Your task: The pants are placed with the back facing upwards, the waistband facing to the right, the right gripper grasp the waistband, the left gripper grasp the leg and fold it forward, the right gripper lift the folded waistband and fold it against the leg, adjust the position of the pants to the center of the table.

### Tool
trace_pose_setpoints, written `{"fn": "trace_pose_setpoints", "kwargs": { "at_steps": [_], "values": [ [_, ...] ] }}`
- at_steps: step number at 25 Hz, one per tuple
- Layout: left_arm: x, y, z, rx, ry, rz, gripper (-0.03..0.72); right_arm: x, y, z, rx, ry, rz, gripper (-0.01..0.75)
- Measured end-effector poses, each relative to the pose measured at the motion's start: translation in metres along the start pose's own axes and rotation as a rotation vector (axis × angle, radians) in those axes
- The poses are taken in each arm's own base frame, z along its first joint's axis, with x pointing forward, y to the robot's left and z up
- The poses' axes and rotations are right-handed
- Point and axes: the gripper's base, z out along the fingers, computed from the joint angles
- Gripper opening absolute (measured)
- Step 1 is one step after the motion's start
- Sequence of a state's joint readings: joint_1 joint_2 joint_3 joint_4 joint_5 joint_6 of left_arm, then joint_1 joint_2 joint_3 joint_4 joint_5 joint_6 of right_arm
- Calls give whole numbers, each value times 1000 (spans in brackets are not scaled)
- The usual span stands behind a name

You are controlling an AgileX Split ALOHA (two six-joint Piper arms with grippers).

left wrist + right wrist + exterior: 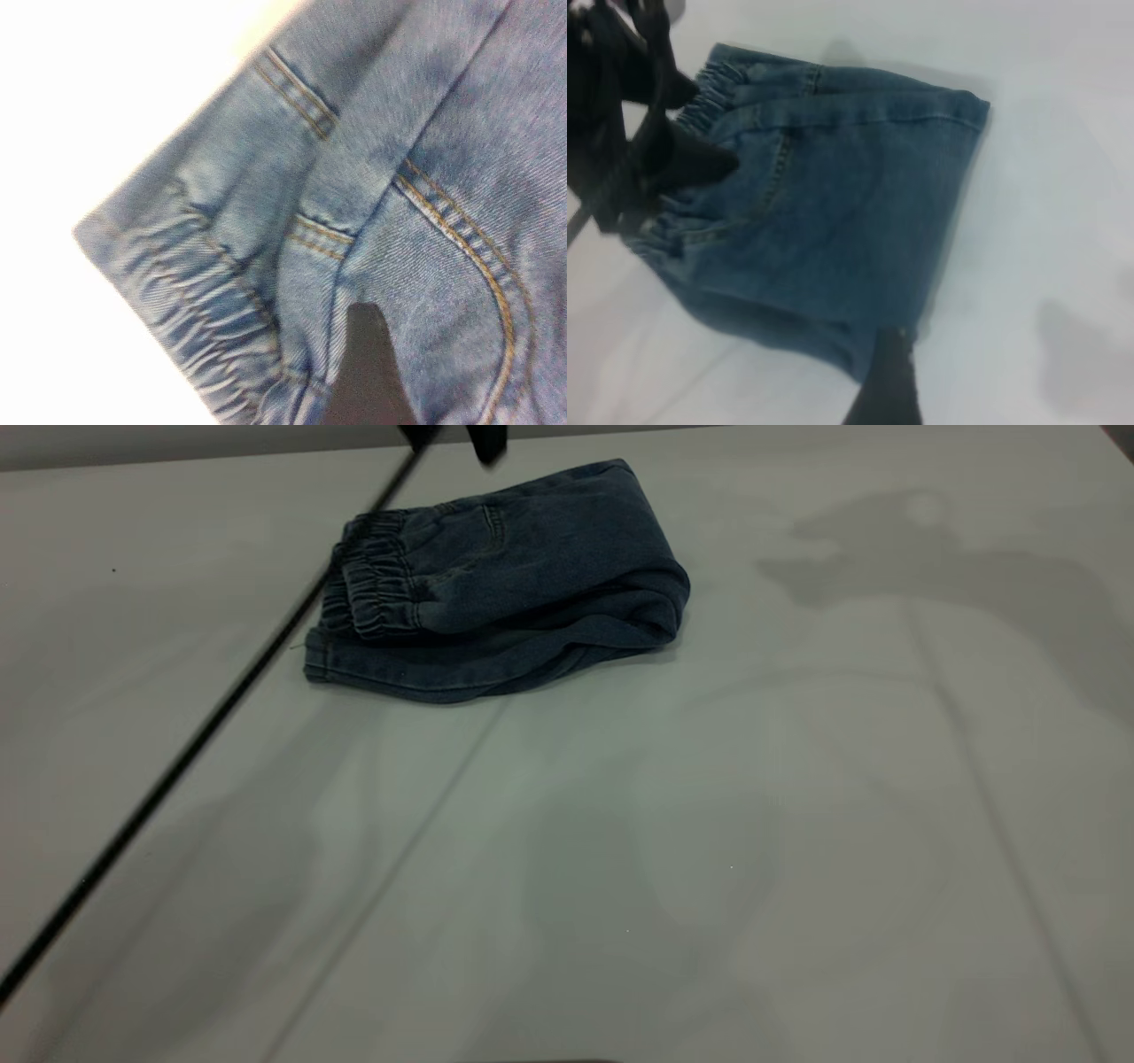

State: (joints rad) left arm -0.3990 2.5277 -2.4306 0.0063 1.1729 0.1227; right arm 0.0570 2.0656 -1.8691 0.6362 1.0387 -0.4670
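The pants lie folded into a compact blue denim bundle at the far middle of the table. Their gathered waistband sits on top at the left end, over a hem. The leg with the print is hidden in the fold. My left gripper hovers just above the bundle's far edge, open and holding nothing. In the left wrist view one black finger hangs over a stitched pocket. The right wrist view shows the pants, the left gripper by the waistband, and one right finger off the fold corner.
A long black cable runs diagonally from the lower left up to the left gripper, crossing the waistband end. The right arm's shadow falls on the table right of the pants. Bare tabletop spreads in front of the bundle and to both sides.
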Motion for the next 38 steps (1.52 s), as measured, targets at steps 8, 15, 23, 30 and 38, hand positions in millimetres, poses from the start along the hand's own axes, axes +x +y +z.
{"fn": "trace_pose_setpoints", "kwargs": {
  "at_steps": [8, 15, 23, 30, 38],
  "values": [
    [-18, 4, -128, -33, -237, -40, 491, 4, 52, -89, 13, 12, 47, 570],
    [4, 2, -259, -56, -439, -45, 491, 20, 76, -143, 115, -40, 65, 570],
    [94, -9, -330, -45, -405, -55, 491, 71, 109, -184, 91, -60, 70, 570],
    [190, -21, -355, -41, -374, -54, 491, 132, 134, -213, 80, -82, 56, 570],
    [280, -33, -352, -40, -361, -51, 491, 217, 166, -259, 144, -216, -47, 570]
  ]
}}
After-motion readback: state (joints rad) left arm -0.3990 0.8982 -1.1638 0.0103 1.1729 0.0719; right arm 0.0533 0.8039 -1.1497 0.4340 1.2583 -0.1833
